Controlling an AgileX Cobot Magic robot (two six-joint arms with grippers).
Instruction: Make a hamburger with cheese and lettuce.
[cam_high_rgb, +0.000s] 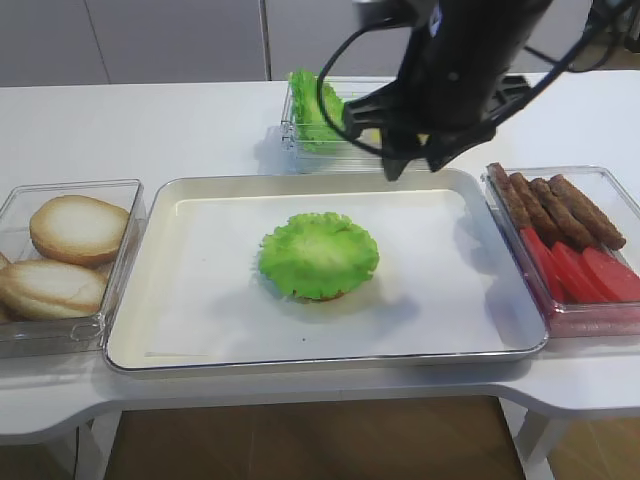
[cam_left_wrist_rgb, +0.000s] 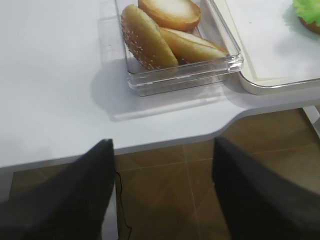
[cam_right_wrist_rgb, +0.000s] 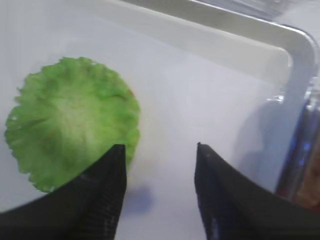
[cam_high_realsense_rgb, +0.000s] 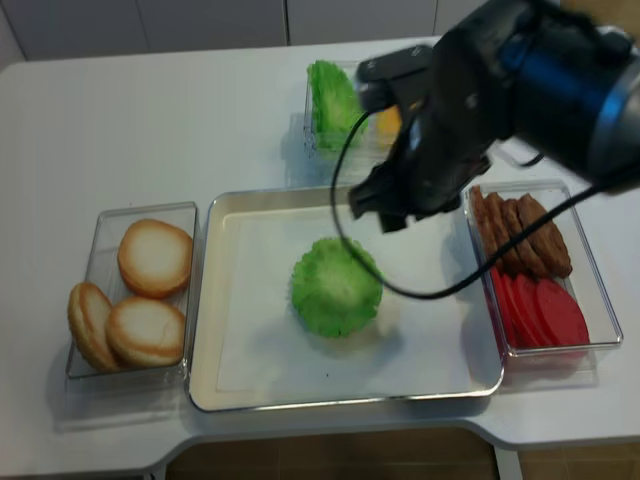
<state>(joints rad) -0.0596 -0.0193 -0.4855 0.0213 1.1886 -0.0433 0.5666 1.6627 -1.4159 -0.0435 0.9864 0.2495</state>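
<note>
The hamburger is a bun half whose brown rim (cam_high_rgb: 322, 296) peeks from under a green lettuce leaf (cam_high_rgb: 318, 255) in the middle of the tray (cam_high_rgb: 300, 363). The leaf also shows in the right wrist view (cam_right_wrist_rgb: 70, 120) and the second high view (cam_high_realsense_rgb: 335, 285). More lettuce (cam_high_rgb: 312, 108) stands in a clear box at the back. A bit of orange cheese (cam_high_realsense_rgb: 386, 122) shows beside it, mostly hidden by the arm. My right gripper (cam_right_wrist_rgb: 159, 147) is open and empty, above the tray's back right part, right of the leaf. My left gripper (cam_left_wrist_rgb: 162, 142) is open and empty, over the floor off the table's front left edge.
A clear box of bun halves (cam_high_rgb: 75, 228) stands left of the tray, also in the left wrist view (cam_left_wrist_rgb: 165, 35). A clear box right of the tray holds brown patties (cam_high_rgb: 560, 205) and red slices (cam_high_rgb: 585, 270). The right arm's cables hang over the back boxes.
</note>
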